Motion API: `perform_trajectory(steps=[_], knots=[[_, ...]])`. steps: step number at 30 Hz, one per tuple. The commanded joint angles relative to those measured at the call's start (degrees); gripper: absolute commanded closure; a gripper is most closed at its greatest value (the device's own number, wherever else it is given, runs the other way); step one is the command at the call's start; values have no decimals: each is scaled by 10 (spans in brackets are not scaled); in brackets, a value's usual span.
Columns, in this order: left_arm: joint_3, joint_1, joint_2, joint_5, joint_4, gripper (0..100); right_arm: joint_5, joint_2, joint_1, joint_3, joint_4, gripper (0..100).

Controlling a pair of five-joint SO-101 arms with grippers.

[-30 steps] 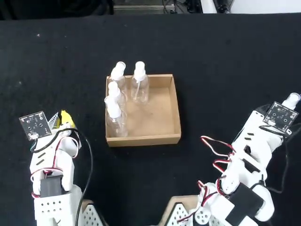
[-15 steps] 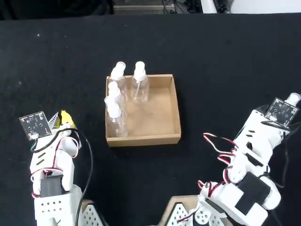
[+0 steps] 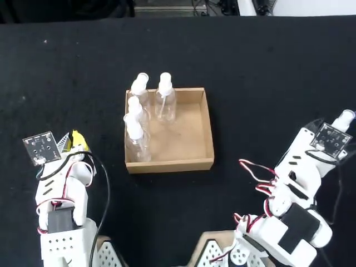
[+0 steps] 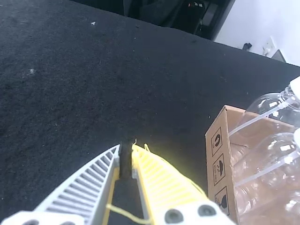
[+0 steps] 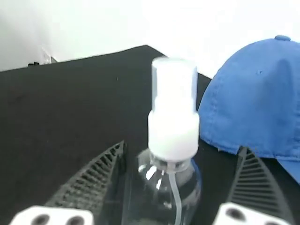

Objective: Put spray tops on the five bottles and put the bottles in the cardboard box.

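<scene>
Your right gripper is keeping its fingers spread on either side of the fifth bottle, spray top on, at the right edge of the tabletop and well apart from the cardboard box. A blue cap is lying just beside it. Four capped bottles are standing in the box, whose outer wall is showing black handling symbols. Your left gripper is hovering left of the box, fingers pressed together. Compared with half a second ago, the right wrist is sitting slightly higher, and the box and its bottles are lying as before.
</scene>
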Motion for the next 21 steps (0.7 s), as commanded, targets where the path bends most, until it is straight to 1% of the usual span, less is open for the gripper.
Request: perform_trajectory(steps=[1,10,21], knots=[[13,-7,-11,-4,3,970,3,-1,-3,7,-18,666],[13,-7,-11,-4,3,970,-1,0,-4,-6,-17,666],[13,-7,-11,-4,3,970,0,91,-2,-41,-33,666]])
